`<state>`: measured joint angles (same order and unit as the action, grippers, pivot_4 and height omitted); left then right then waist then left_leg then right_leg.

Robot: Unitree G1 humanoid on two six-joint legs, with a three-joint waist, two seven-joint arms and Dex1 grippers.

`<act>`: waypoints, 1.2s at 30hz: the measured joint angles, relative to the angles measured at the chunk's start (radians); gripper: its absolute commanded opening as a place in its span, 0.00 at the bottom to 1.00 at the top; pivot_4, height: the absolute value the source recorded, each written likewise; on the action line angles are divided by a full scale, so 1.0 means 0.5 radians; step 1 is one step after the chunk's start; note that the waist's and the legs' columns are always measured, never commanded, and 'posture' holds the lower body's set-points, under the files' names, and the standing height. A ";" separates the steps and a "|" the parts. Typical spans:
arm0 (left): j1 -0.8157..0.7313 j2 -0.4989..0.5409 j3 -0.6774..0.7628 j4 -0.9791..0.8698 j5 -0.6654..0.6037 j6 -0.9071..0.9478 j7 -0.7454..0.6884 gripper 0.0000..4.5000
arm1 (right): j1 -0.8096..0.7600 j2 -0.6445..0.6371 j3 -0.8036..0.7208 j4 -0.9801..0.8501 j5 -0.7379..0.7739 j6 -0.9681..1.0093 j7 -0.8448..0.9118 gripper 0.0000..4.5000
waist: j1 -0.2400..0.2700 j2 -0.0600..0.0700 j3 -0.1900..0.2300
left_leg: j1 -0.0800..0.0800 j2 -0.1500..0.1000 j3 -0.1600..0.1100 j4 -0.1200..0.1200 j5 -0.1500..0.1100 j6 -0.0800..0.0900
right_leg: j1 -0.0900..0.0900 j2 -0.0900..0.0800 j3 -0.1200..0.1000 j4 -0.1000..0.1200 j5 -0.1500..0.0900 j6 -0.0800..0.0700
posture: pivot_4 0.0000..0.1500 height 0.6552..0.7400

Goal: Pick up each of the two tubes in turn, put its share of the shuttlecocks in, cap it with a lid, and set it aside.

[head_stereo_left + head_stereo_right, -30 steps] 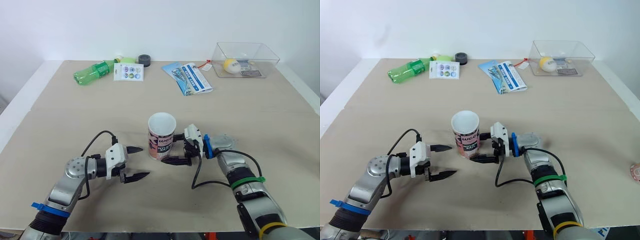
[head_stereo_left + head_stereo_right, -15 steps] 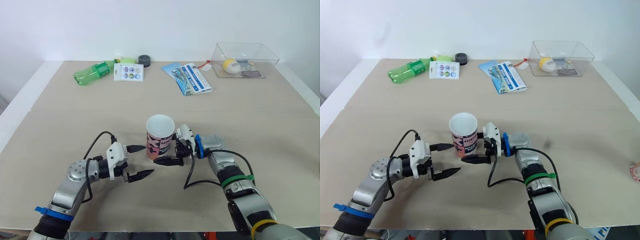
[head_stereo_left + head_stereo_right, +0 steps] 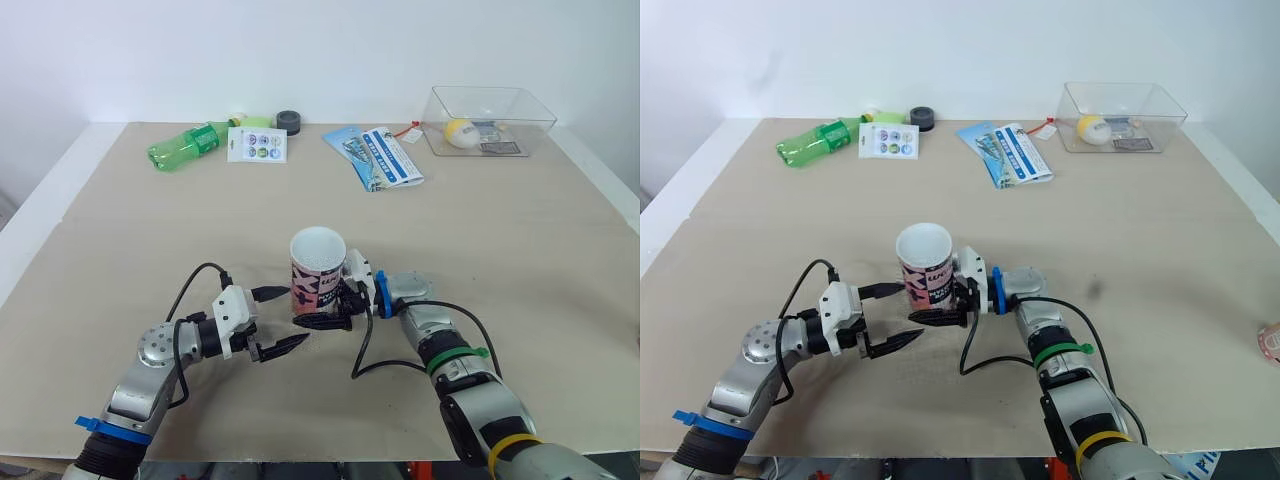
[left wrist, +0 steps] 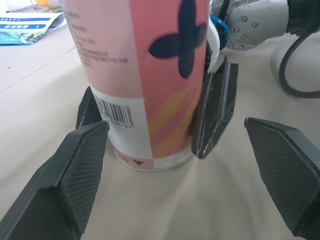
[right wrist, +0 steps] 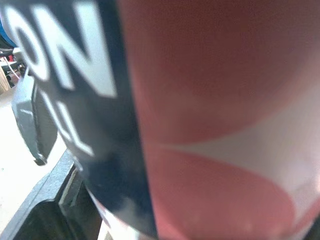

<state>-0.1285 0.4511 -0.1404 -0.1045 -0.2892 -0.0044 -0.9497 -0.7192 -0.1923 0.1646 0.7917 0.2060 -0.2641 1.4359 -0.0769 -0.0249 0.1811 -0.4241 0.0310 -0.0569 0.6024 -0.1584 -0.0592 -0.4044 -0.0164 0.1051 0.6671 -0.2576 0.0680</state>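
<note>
Head view: the tube (image 3: pixel 318 270) stood upright, mouth open, mid-tabletop (image 3: pixel 520 250) toward the near edge. Your right gripper (image 3: pixel 316 308) stood open around its base. Your left gripper (image 3: pixel 298 317) was spread wide just beside it.

Left wrist view: the right fingers (image 4: pixel 215 107) lay against the tube wall; the left fingers (image 4: pixel 75 175) were short of it.

Right wrist view: tube wall pressed close.

Risk, judged: closing the left gripper now could strike the right fingers, and a low grip could let the tube tip.

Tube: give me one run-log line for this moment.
tube upright on table, top open, uncapped | right gripper open around tube near its base | left gripper open, facing tube
</note>
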 measured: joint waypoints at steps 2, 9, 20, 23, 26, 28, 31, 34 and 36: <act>0.000 0.005 0.001 0.023 0.008 -0.024 0.003 1.00 | 0.000 -0.002 0.000 0.000 -0.007 -0.011 -0.005 0.76 | 0.000 0.000 0.000 | 0.000 0.000 0.000 0.000 0.000 0.000 | 0.000 0.000 0.000 0.000 0.000 0.000 | 1.00 1.00; -0.003 0.025 0.042 0.036 0.007 -0.068 0.001 1.00 | 0.000 -0.020 0.000 -0.005 -0.008 -0.014 -0.006 0.76 | 0.001 0.000 0.000 | 0.000 0.000 0.000 0.000 0.001 0.000 | 0.001 0.000 0.000 0.000 0.001 0.000 | 1.00 1.00; -0.061 -0.020 -0.038 0.039 0.005 -0.085 -0.043 1.00 | 0.302 -0.213 -0.368 -0.662 0.208 0.319 -0.508 0.76 | 0.014 0.000 0.000 | -0.002 -0.003 -0.001 0.000 0.001 0.000 | 0.001 -0.003 0.001 0.000 0.001 0.002 | 1.00 1.00; -0.112 -0.023 -0.065 0.040 -0.027 -0.058 -0.114 1.00 | 0.514 -0.327 -0.796 -0.918 0.248 0.436 -1.133 0.76 | 0.043 0.000 0.000 | -0.003 -0.005 0.001 0.001 0.001 0.000 | 0.001 -0.004 0.001 -0.001 -0.001 0.004 | 1.00 1.00; -0.154 -0.029 -0.123 0.045 -0.048 -0.024 -0.179 1.00 | 0.667 -0.420 -1.092 -0.958 0.207 0.464 -1.587 0.76 | 0.052 0.001 -0.001 | -0.001 -0.004 0.003 0.000 0.001 0.000 | 0.000 -0.003 0.004 -0.001 -0.001 0.004 | 1.00 1.00; -0.206 -0.055 -0.160 0.047 -0.050 -0.017 -0.215 1.00 | 0.750 -0.441 -1.203 -0.952 0.166 0.467 -1.821 0.76 | 0.051 0.001 -0.001 | -0.001 -0.004 0.003 0.000 0.001 0.001 | 0.000 -0.002 0.005 -0.001 0.000 0.003 | 1.00 1.00; -0.302 -0.086 -0.198 0.090 -0.049 -0.014 -0.262 1.00 | 0.830 -0.497 -1.366 -0.895 0.137 0.469 -2.132 0.76 | 0.048 0.004 -0.003 | 0.000 -0.005 0.005 0.000 0.003 0.003 | 0.000 -0.003 0.008 -0.001 0.002 0.006 | 1.00 1.00; -0.338 -0.086 -0.198 0.133 -0.048 -0.019 -0.298 1.00 | 0.860 -0.545 -1.447 -0.820 0.122 0.466 -2.291 0.76 | 0.036 0.005 -0.003 | 0.001 -0.004 0.008 0.000 0.004 0.006 | 0.001 -0.003 0.011 -0.001 0.004 0.006 | 1.00 1.00; -0.365 -0.093 -0.201 0.170 -0.047 -0.019 -0.315 1.00 | 0.865 -0.545 -1.464 -0.747 0.123 0.468 -2.365 0.76 | 0.030 0.005 -0.003 | 0.001 -0.005 0.008 0.000 0.006 0.009 | 0.001 -0.002 0.011 -0.001 0.007 0.007 | 1.00 1.00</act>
<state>-0.3111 0.4048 -0.2409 -0.0195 -0.3129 -0.0141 -1.1073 -0.2870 -0.4647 -0.5672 0.4181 0.2673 -0.0300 0.2531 -0.0618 -0.0225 0.1797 -0.4234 0.0287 -0.0530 0.6026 -0.1552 -0.0546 -0.4041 -0.0176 0.1107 0.6663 -0.2542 0.0713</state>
